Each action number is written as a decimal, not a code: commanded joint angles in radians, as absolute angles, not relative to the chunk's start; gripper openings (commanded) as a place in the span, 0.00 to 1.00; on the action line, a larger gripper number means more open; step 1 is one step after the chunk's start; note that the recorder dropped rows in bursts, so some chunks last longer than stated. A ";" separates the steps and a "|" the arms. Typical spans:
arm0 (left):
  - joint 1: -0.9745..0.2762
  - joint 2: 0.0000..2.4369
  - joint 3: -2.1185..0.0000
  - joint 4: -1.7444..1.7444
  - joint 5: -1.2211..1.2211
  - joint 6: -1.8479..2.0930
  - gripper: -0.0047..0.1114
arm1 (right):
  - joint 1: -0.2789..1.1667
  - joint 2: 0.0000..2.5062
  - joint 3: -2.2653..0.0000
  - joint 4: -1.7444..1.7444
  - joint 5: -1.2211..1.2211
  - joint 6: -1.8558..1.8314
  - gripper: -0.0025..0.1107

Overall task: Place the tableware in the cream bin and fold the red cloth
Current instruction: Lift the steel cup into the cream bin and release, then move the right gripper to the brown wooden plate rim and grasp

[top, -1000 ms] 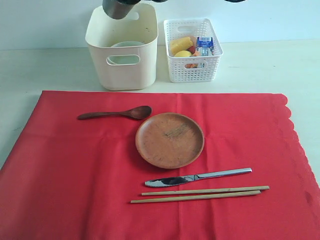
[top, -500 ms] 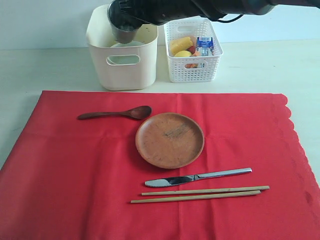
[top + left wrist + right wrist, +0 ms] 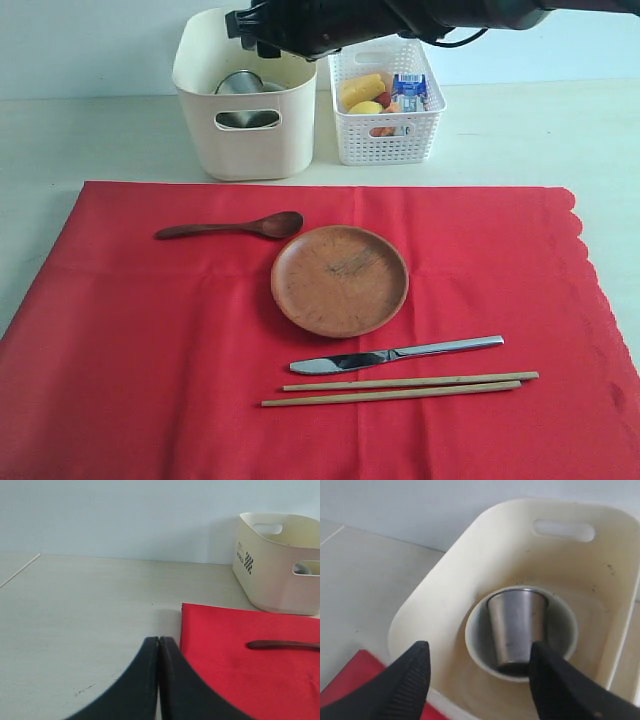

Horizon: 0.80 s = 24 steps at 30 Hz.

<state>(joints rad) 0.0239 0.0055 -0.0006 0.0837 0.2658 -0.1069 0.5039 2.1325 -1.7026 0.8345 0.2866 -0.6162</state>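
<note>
R gripper [image 3: 480, 646] wide, empty, over cream bin [image 3: 245, 150], steel cup [image 3: 516, 625] inside; dark wooden spoon [image 3: 232, 227] camera-side of bin, axis crosswise, handle twd L gripper [image 3: 159, 647] (closed), likely nearer arm.

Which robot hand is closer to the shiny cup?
Right. The right gripper hangs open above the steel cup in the cream bin; the left gripper sits beside the red cloth.

Dull steel cup [image 3: 516, 625], smooth cream plastic bin [image 3: 440, 605]
</note>
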 commanded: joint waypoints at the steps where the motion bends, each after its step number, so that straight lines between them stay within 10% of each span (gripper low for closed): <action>1: 0.018 0.000 0.000 0.079 0.265 -0.108 0.06 | 0.500 2.108 -1.704 0.830 0.392 -0.624 0.53; 18: 0.018 0.000 0.000 0.079 0.265 -0.108 0.06 | 0.500 1.897 -1.703 0.238 0.719 -0.309 0.45; 24: 0.018 0.000 0.000 0.079 0.265 -0.108 0.06 | 0.405 1.852 -1.602 0.124 0.798 -0.208 0.02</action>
